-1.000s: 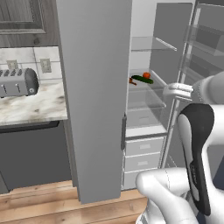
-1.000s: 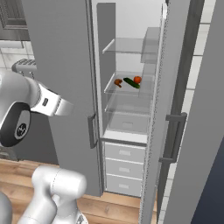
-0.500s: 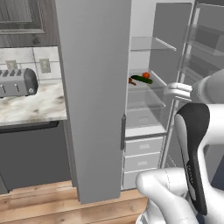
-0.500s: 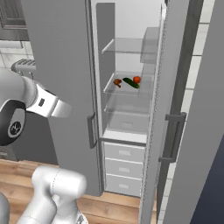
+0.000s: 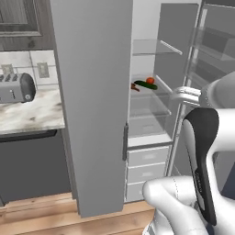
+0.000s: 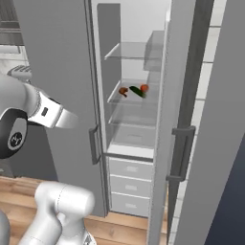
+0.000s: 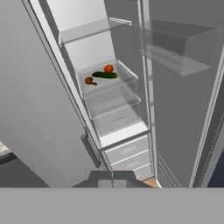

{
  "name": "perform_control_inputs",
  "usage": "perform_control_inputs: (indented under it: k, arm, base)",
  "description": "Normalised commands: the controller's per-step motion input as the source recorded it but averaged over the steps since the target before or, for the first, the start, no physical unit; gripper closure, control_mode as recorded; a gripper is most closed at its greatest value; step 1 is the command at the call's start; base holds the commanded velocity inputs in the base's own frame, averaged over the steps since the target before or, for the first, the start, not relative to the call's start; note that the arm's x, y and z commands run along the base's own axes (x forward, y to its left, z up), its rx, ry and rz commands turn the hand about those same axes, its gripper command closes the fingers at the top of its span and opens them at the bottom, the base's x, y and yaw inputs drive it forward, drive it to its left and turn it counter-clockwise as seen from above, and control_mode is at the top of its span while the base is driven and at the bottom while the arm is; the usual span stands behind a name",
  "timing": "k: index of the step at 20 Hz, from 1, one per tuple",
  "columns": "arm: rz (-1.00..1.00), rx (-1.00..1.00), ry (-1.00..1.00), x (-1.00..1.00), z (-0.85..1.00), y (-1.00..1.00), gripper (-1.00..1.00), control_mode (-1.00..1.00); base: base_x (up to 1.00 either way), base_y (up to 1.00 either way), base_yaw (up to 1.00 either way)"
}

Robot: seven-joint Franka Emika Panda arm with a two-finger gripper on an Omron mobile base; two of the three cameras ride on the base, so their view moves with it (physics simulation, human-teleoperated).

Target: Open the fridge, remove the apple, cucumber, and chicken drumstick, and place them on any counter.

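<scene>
Fridge [image 5: 92, 92], tall light-grey two-door unit: right door swung open, white interior and glass shelves exposed. Small round red-orange apple [image 7: 108, 68], slim dark green cucumber [image 7: 104, 75] and brown-orange club-shaped chicken drumstick [image 7: 90, 81] lie close together on middle glass shelf [image 7: 118, 83]. Pincer [image 7: 112, 180] closed tight, empty, well short of shelf. White marble-look surface [image 5: 27, 114] at left carries grey toaster [image 5: 16, 88].

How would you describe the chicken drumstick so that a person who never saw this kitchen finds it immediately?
Look into the open fridge, at the glass shelf in its middle part, where three foods lie together. The chicken drumstick is the small brown-orange club-shaped piece at one end, beside the long dark green cucumber; the round red apple lies behind the cucumber.
</scene>
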Motion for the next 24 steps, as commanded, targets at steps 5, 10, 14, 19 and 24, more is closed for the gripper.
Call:
perform_control_inputs:
  k: [5,10,14,19,24]
  arm:
    - [0.0,0.0,0.0,0.0,0.0,0.0,1.0,1.0]
    - [0.0,0.0,0.0,0.0,0.0,0.0,1.0,1.0]
    - [0.0,0.0,0.0,0.0,0.0,0.0,1.0,1.0]
    - [0.0,0.0,0.0,0.0,0.0,0.0,1.0,1.0]
    - [0.0,0.0,0.0,0.0,0.0,0.0,1.0,1.0]
  base:
    - [0.0,-0.48,0.0]
    - [0.2,-0.25,0.0]
    - [0.38,-0.11,0.0]
    - [0.45,-0.16,0.0]
    - [0.59,-0.06,0.0]
